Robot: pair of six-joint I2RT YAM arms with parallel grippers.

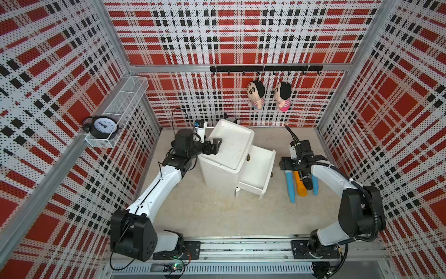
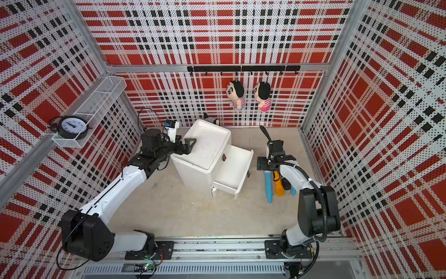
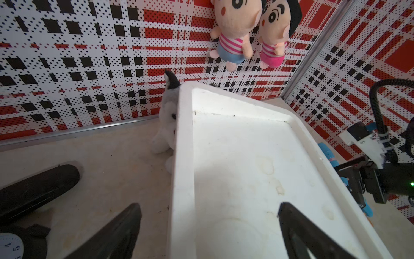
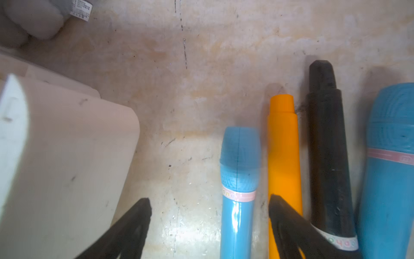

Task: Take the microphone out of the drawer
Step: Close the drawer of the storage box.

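Observation:
The white cabinet point(image 1: 226, 147) has its drawer point(image 1: 255, 174) pulled open, and the drawer's inside shows only white. Several microphones lie side by side on the table to the right of the drawer. Among them are a blue microphone point(image 4: 238, 179) point(image 1: 290, 187), an orange one point(image 4: 283, 145) point(image 1: 301, 187), a black one point(image 4: 326, 145) and another blue one point(image 4: 389, 168). My right gripper point(image 4: 208, 198) point(image 1: 290, 167) hangs open just over them. The blue microphone's handle lies between its fingers, and I see no contact with either. My left gripper point(image 3: 209, 204) point(image 1: 215, 146) is open astride the left rim of the cabinet's top tray.
A grey-and-white plush dog point(image 3: 167, 121) sits behind the cabinet against the back wall. Two dolls point(image 1: 255, 94) point(image 1: 282, 96) hang from a black hook rail. A clock point(image 1: 103, 126) sits in a wire basket on the left wall. Bare table lies in front of the cabinet.

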